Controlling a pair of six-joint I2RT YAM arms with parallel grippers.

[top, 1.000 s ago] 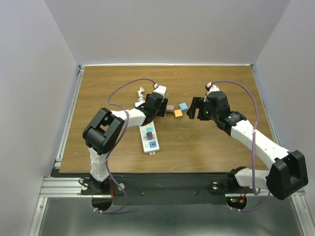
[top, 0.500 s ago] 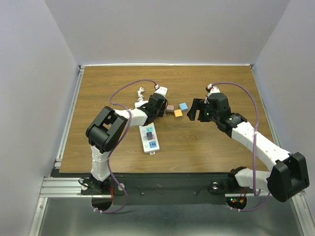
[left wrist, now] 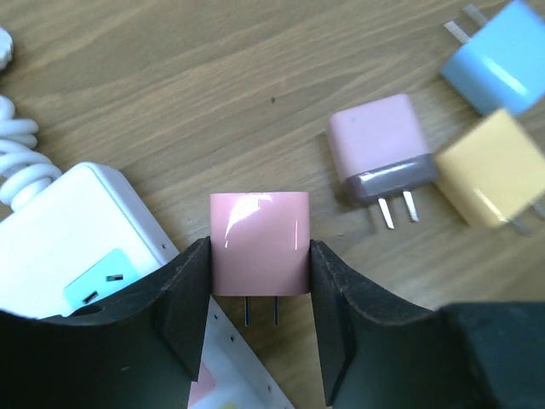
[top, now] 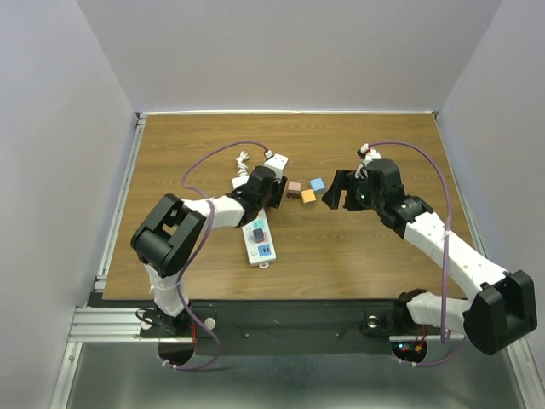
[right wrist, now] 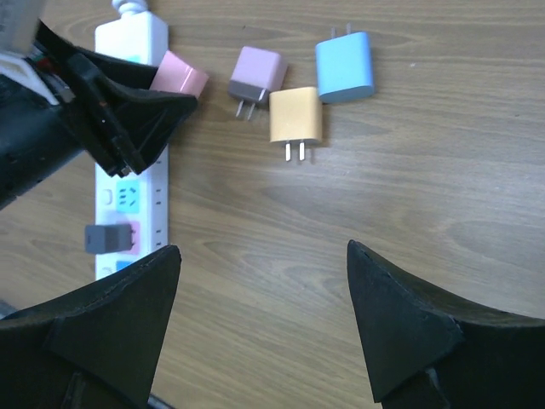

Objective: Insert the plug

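Print beside a socket on the white power strip (right wrist: 132,38) is too small to read; a dark plug (right wrist: 108,236) sits in the strip. My left gripper (left wrist: 260,256) is narrowed onto the pink plug (left wrist: 260,230), one finger pressed to each side, its prongs pointing back toward my wrist; the plug is just beside the strip's end, near the mauve plug (left wrist: 379,141). My right gripper (right wrist: 262,251) gapes wide above the wood, holding nothing.
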